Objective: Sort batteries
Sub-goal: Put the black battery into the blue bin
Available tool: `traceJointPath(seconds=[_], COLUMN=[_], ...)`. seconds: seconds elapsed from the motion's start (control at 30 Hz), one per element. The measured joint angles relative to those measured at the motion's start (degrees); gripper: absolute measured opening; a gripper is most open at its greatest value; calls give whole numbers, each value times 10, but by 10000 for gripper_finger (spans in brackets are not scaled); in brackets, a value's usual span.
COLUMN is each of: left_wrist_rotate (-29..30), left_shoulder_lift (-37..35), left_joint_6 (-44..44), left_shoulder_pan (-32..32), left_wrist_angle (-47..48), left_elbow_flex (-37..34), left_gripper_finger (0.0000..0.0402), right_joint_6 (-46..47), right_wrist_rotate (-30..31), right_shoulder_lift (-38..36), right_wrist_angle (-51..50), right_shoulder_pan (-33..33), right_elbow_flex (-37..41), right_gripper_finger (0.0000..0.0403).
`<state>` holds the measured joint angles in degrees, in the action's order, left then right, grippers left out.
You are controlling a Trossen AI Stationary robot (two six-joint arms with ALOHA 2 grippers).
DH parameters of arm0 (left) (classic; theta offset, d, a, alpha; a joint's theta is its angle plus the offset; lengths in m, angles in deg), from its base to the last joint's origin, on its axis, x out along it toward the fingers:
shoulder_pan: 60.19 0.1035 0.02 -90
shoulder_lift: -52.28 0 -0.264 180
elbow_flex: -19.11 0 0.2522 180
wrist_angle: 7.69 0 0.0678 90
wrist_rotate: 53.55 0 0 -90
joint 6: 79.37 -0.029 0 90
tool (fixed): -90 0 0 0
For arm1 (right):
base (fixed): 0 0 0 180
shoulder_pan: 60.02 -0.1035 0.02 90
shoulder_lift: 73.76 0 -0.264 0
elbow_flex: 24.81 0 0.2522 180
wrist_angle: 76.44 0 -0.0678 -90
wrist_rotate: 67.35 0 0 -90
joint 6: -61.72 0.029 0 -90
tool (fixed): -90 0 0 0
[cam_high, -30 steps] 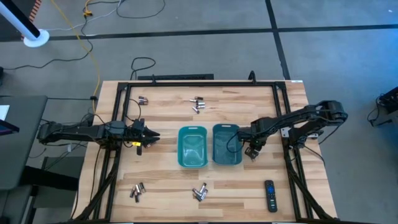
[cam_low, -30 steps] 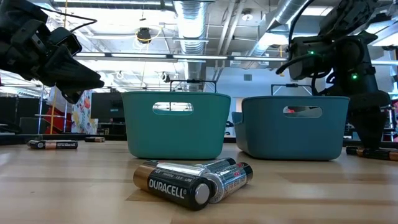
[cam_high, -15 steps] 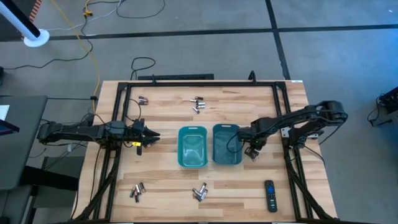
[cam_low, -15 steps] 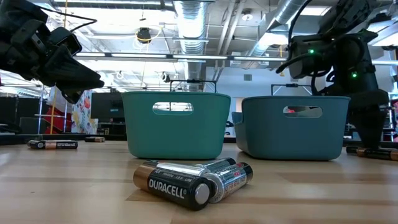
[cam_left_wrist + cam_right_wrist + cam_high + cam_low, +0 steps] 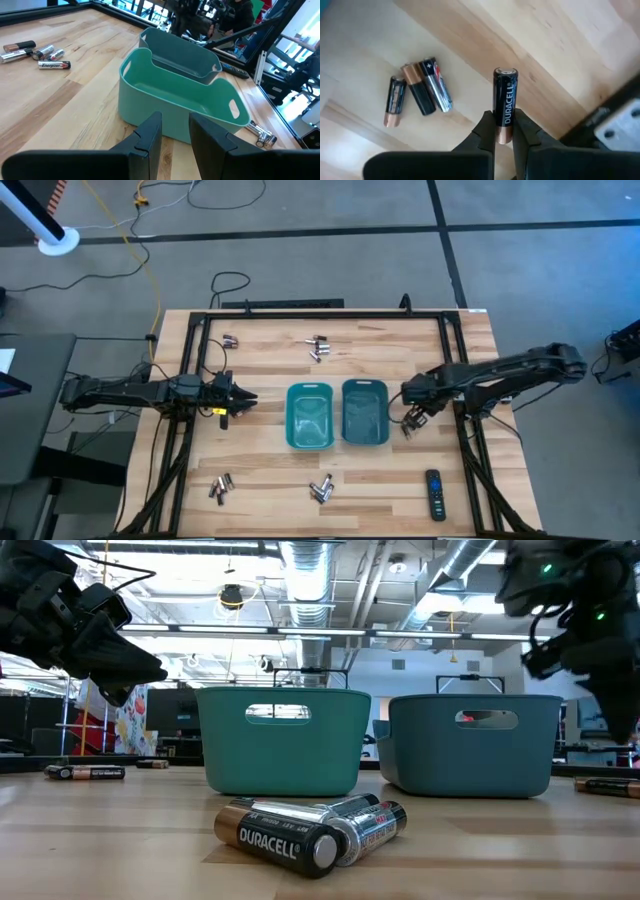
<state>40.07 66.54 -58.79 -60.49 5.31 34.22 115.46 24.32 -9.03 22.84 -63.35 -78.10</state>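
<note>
R gripper (image 5: 503,131) pinches a dark battery (image 5: 504,102) by its copper end only. Weak hold, so it may slip out. L gripper (image 5: 174,131) waits, fingers apart.

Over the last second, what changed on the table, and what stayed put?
The right gripper has drawn back from the right teal bin's edge toward the table's right side, its arm stretching out. It grips a Duracell battery. The left gripper, both bins including the left teal bin, the battery piles and the remote control stayed as they were.
</note>
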Motion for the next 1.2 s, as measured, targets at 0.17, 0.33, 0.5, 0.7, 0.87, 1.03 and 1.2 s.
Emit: traceJointPath(seconds=[0.17,0.33,0.5,0.7,0.87,1.03,1.2], left_wrist_rotate=[0,0,0,0,0,0,0], left_shoulder_lift=[0,0,0,0,0,0,0], left_joint_6=[0,0,0,0,0,0,0], left_shoulder_pan=[0,0,0,0,0,0,0], left_wrist_angle=[0,0,0,0,0,0,0], left_elbow_flex=[0,0,0,0,0,0,0], left_gripper_finger=[94,94,94,94,94,94,94], right_joint_6=[61,109,122,78,-6,-103,-176], right_wrist_rotate=[7,53,96,135,138,125,80], right_shoulder_lift=[-59,-82,-75,-25,67,167,243], right_wrist_angle=[-30,-93,-149,-130,-68,-4,55], right_shoulder_pan=[-24,-44,-55,-55,-55,-50,-23], right_elbow_flex=[-2,-47,-130,-226,-287,-337,-350], right_gripper_finger=[39,39,39,39,39,38,38])
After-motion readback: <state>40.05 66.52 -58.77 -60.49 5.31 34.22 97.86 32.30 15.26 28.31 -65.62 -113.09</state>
